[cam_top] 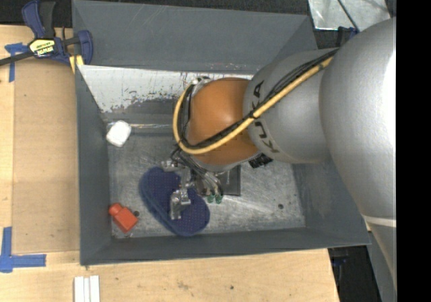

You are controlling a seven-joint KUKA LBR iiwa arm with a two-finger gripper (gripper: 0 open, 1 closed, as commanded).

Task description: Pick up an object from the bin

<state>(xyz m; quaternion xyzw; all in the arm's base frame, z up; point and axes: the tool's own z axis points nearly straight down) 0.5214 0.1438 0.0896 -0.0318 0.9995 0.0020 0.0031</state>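
Grey metal bin (91, 179), sloped walls, with a scuffed and scratched floor. Three loose things are on the floor, none heaped.

Arm (337, 112): enters from the right and is bent down into the bin. The orange cover (215, 115) at the wrist sits over the middle of the floor, and a yellow cable (283, 88) loops round it.

Gripper (180, 205): low in the bin, its metal tip directly over the right half of a dark blue oval pad (156, 191). The tip looks to be at or very close to the pad's surface; contact cannot be confirmed from this angle. How wide the gripper stands cannot be told either, since the wrist and its own body hide the tip. Nothing is seen held.

Dark blue oval pad: flat, with a textured surface. It lies lower centre-left on the floor, its long axis running from upper left to lower right and its lower end near the front wall.

Other contents:
- White rounded lump (118, 133), in the upper left corner of the floor near the back wall, well apart from the gripper.
- Small orange-red block (123, 218), in the lower left corner, near the pad's left edge but not touching it.
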